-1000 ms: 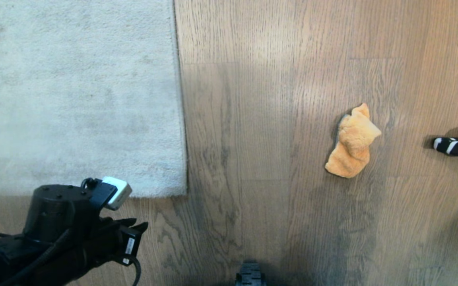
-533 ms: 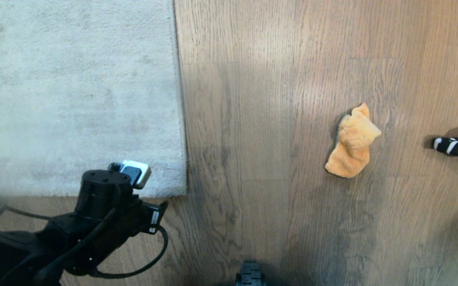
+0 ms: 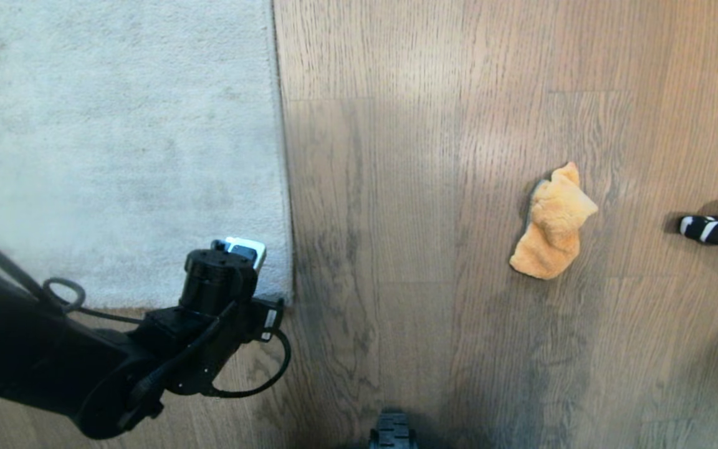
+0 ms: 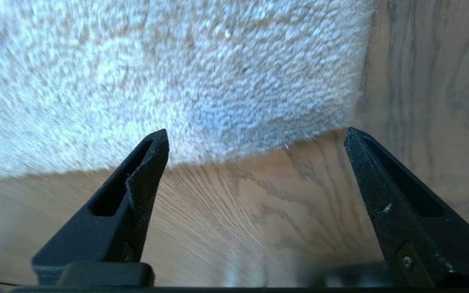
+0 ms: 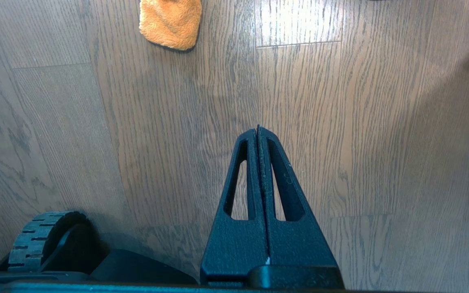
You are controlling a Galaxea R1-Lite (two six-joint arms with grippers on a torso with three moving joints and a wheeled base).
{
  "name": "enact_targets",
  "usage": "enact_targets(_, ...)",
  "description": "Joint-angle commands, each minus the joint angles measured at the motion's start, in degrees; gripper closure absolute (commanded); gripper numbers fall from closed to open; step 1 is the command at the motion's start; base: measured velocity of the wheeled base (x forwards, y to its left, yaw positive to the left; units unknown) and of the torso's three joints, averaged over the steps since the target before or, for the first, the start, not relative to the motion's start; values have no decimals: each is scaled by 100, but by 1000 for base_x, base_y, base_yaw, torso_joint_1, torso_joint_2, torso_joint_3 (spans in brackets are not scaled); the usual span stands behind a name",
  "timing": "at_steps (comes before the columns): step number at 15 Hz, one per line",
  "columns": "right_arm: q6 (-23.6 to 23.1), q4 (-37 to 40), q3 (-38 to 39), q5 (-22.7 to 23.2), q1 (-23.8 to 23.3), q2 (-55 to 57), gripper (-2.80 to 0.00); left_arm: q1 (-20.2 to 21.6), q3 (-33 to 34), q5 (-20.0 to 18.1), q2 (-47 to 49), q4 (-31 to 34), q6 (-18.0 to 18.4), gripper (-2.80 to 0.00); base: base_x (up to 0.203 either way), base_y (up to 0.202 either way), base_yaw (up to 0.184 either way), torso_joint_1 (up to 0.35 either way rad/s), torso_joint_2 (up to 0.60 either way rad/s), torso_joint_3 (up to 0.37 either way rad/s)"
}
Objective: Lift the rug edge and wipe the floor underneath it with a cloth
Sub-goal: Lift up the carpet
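Floor [image 3: 434, 187] — wood-grain planks across the right and bottom of the head frame. Rug edge [image 3: 284, 187] runs down left of centre, its corner at lower left of centre, flat on the planks. Left gripper [image 4: 255, 136] poised just over that corner, jaws spread wide, nothing between them. Cloth [image 3: 552, 224] crumpled at right of centre, well apart from the rug. Right gripper [image 5: 257, 130] — jaws pressed together, empty, above bare planks.
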Motion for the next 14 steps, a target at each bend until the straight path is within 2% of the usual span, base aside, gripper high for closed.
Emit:
enact_targets(1, 1, -3, 0, 0, 1, -2, 0, -94, -165, 169, 192, -30, 75, -280, 0, 0, 0, 0, 0, 0)
enact_targets(11, 1, -3, 0, 0, 1, -2, 0, -222, -227, 1059, 380, -65, 379, -280, 0, 0, 0, 0, 0, 0)
enact_targets(14, 1, -3, 0, 0, 1, -2, 0, -220, -229, 1109, 481, -163, 384, -280, 0, 0, 0, 0, 0, 0)
